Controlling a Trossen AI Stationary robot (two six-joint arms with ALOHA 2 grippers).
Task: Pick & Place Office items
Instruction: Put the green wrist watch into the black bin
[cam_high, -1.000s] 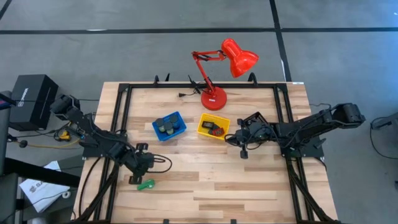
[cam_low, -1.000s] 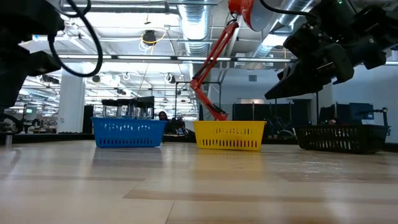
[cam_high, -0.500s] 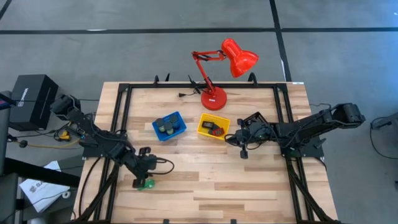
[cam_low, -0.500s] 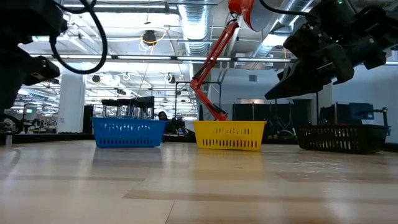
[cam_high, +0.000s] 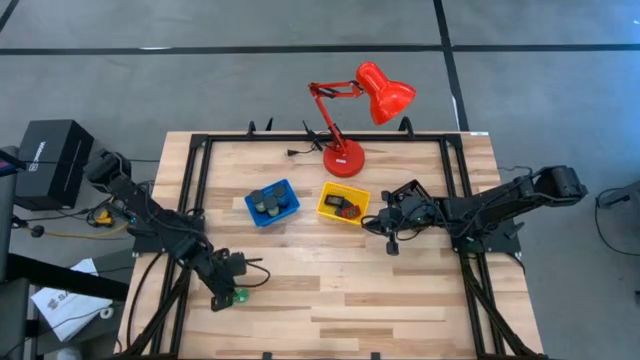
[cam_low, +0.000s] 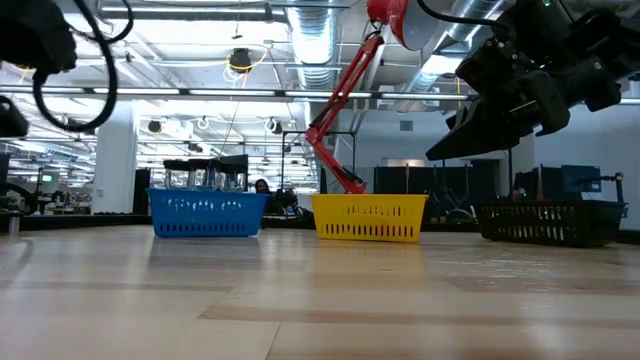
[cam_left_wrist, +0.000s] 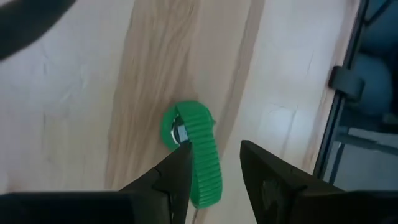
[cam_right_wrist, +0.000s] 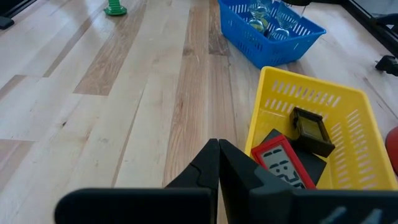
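Note:
A green clip (cam_high: 241, 295) (cam_left_wrist: 200, 155) lies flat on the wood near the table's near left part. My left gripper (cam_high: 224, 292) (cam_left_wrist: 214, 149) is low over it, open, with one finger on each side of the clip's ribbed handle. My right gripper (cam_high: 384, 238) (cam_right_wrist: 218, 144) is shut on nothing and hovers just right of the yellow tray (cam_high: 325, 206). That tray holds a red rectangle (cam_right_wrist: 283, 163) and dark blocks (cam_right_wrist: 311, 130). The blue tray (cam_high: 251, 203) holds dark and clear pieces. My left gripper comes at the green clip from above, with its fingers across the ribbed handle (cam_left_wrist: 208, 177). One fingertip (cam_left_wrist: 181, 158) stands right beside the clip's metal hinge end. I cannot tell whether it touches. The clip lies flat on the table.
A red desk lamp (cam_high: 345, 158) stands at the far edge behind the trays. Black frame rails (cam_high: 190, 190) run along the table's left and right sides. Bare wood lies between the trays and the near edge. A black basket (cam_low: 545, 222) shows on the table in the low view.
My left gripper has moved toward the table's near edge and come over the green clip, which has stayed where it was. My right arm has kept still.

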